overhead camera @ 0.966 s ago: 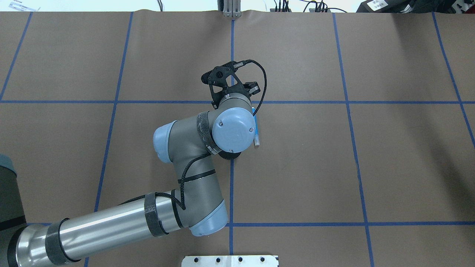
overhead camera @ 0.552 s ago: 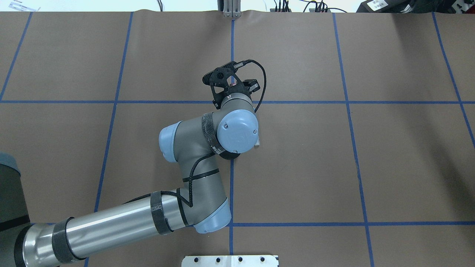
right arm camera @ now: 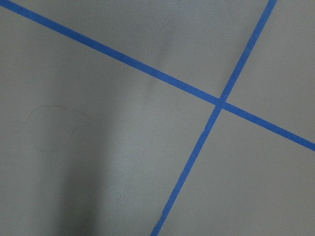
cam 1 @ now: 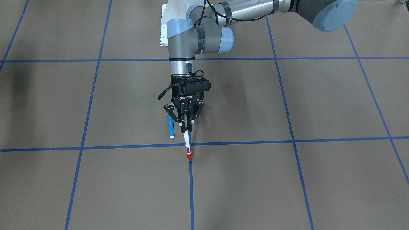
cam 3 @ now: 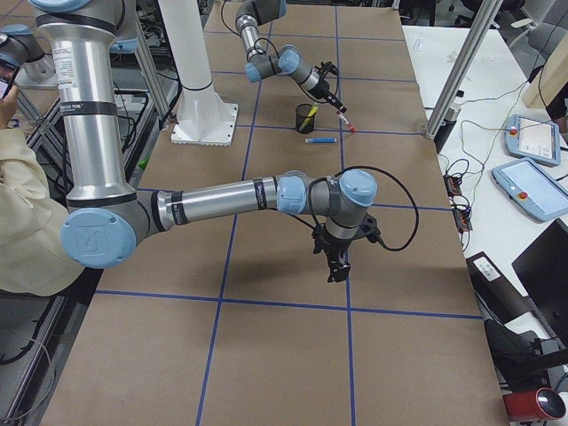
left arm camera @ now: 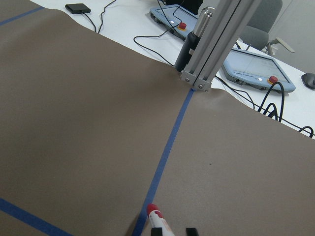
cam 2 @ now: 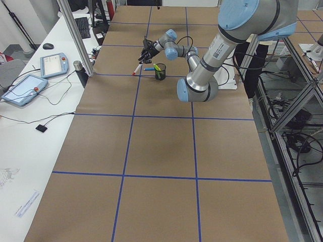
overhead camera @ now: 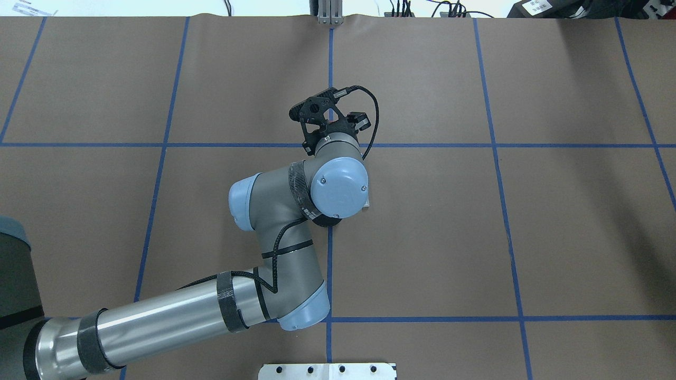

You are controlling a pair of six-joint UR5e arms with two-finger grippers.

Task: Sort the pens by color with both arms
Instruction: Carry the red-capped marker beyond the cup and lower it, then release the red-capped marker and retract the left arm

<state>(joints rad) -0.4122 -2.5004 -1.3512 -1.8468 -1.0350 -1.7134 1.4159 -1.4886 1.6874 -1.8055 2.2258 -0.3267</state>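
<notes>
My left gripper (cam 1: 185, 127) is opening around the upper end of a white pen with a red cap (cam 1: 188, 148). The pen hangs tilted, its red tip low over a blue tape crossing, and it also shows in the left wrist view (left arm camera: 153, 212). A blue pen (cam 1: 171, 127) lies on the table just beside the gripper. A black cup (cam 3: 306, 116) holding a yellow-green pen stands behind them, mostly hidden under my wrist from overhead. My right gripper (cam 3: 338, 264) hangs over the table well away from the pens; I cannot tell if it is open or shut.
Blue tape lines divide the brown table cover into squares. The white bolted base plate (overhead camera: 327, 370) sits at the near edge. An aluminium post (left arm camera: 209, 44) and teach pendants (left arm camera: 256, 69) stand at the far edge. A person (cam 3: 22, 222) sits beside the robot.
My left arm has shifted a little to the right, so its wrist now covers the blue pen from overhead. The gripper stays near the same tape crossing.
</notes>
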